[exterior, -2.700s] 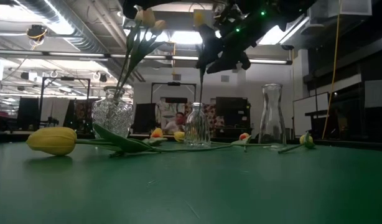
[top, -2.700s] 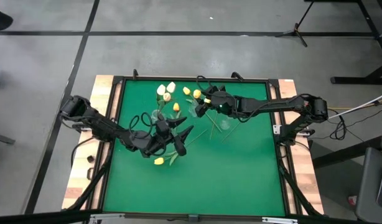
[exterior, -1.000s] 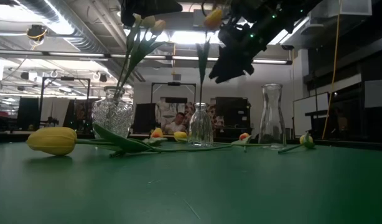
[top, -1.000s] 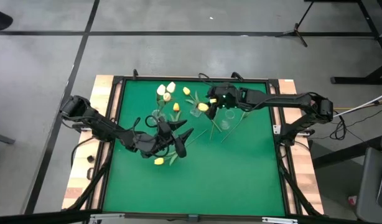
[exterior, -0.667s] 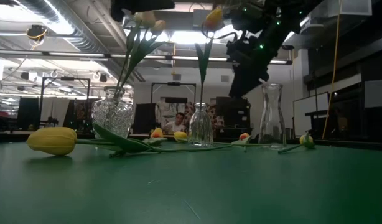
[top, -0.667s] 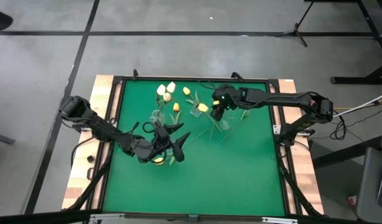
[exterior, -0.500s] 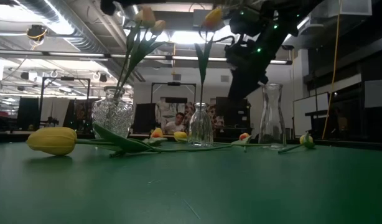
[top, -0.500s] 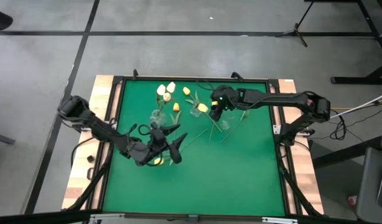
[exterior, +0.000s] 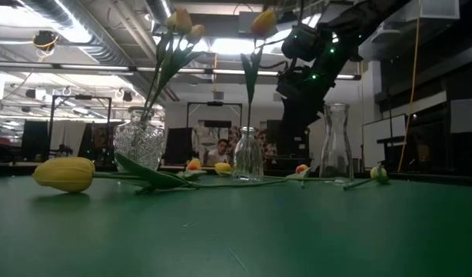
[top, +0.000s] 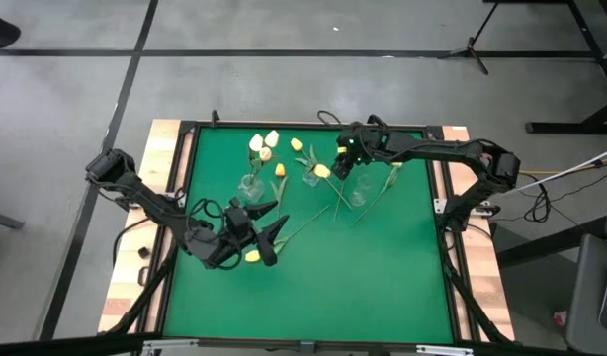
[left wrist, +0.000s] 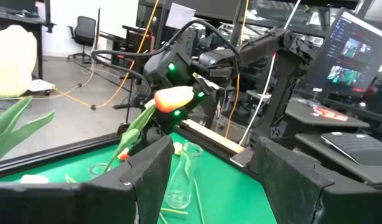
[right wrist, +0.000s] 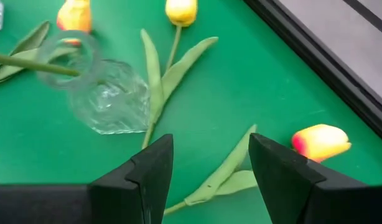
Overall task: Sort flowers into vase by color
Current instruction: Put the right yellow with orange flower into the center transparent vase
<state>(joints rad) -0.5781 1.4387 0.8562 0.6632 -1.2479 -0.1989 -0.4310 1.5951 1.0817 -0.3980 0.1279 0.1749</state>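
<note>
My left gripper point(top: 271, 233) hangs open above the mat, just beside a loose yellow tulip point(top: 252, 255) that lies on its side point(exterior: 64, 174). My right gripper point(top: 339, 165) is open, slanting down over loose tulips point(right wrist: 180, 11) at the far edge. Next to it an orange-yellow tulip point(left wrist: 174, 98) stands with its stem in a small glass bottle point(right wrist: 107, 99). A cut-glass vase point(exterior: 140, 138) holds white and yellow tulips point(top: 264, 146). A tall glass carafe point(exterior: 336, 142) stands without flowers.
More loose tulips lie on the green mat near the far edge, among them an orange one point(right wrist: 320, 142) and a yellow-orange one point(right wrist: 76, 15). A raised black frame point(top: 437, 178) borders the mat. A person sits far behind the table point(exterior: 218, 150).
My left gripper has moved toward the table's near-left, away from the vases, staying open. My right gripper has sunk and tipped further down beside the small bottle, drawing away from the orange-yellow tulip, which stays upright in the bottle.
</note>
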